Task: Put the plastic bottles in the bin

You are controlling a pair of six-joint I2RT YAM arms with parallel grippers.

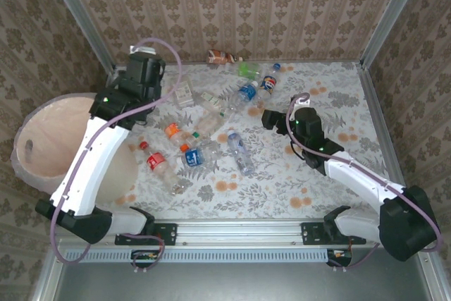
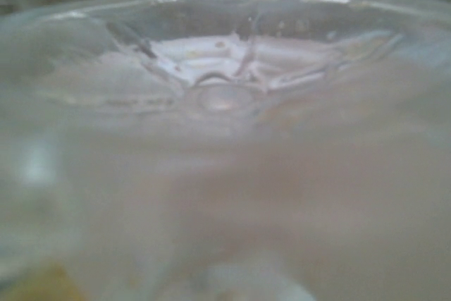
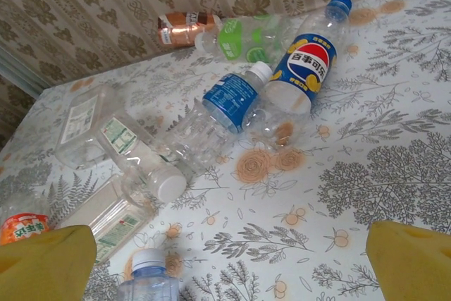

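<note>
Right end effector (image 3: 229, 237): released, spread wide.
Nearest bottle: pale-capped bottle (image 3: 151, 276), just ahead, left of centre.
Axis: seemingly along the reach, cap at the far end.
Nearer arm: right.

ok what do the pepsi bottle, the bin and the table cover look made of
Pepsi bottle: thin clear glossy plastic, going by its see-through body; blue printed film label.
Bin: probably moulded plastic, matte pinkish-beige, with a smooth rounded wall.
Table cover: smooth floral-printed sheet lying flat, perhaps vinyl or oilcloth; cloth isn't ruled out.
</note>
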